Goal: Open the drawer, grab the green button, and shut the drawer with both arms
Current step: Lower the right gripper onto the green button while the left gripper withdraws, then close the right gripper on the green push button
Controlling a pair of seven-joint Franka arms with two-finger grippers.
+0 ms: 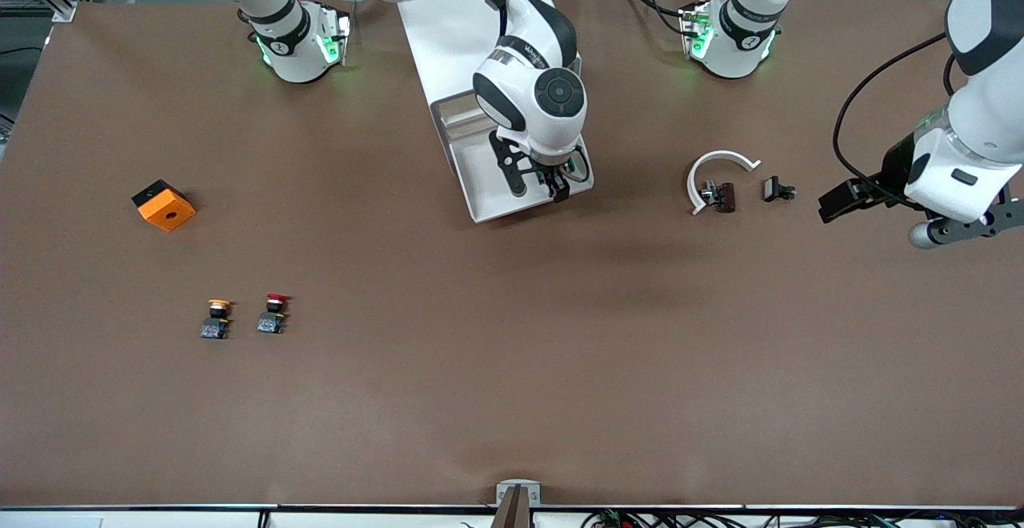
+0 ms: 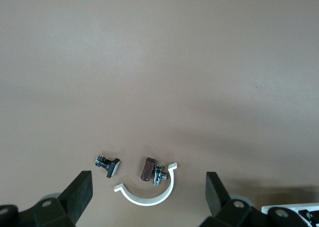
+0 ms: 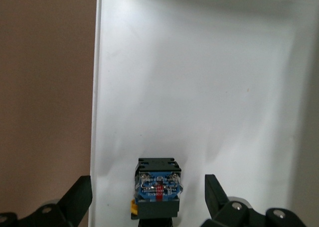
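The drawer (image 1: 488, 192) stands pulled out of the white cabinet (image 1: 448, 40) in the middle of the table. My right gripper (image 1: 540, 186) is down in it, open. In the right wrist view a button (image 3: 158, 187) lies on the drawer floor (image 3: 199, 87) between my right gripper's (image 3: 148, 199) spread fingers, touching neither. Only its grey-blue base and black body show; its cap is hidden. My left gripper (image 1: 860, 196) moves open and empty above the table at the left arm's end; the left wrist view shows it (image 2: 147, 199) spread wide.
An orange cube (image 1: 164, 205), an orange-capped button (image 1: 216, 318) and a red-capped button (image 1: 273, 314) sit toward the right arm's end. A white curved clamp (image 1: 714, 172), a brown part (image 1: 724, 196) and a black part (image 1: 776, 189) lie near the left gripper.
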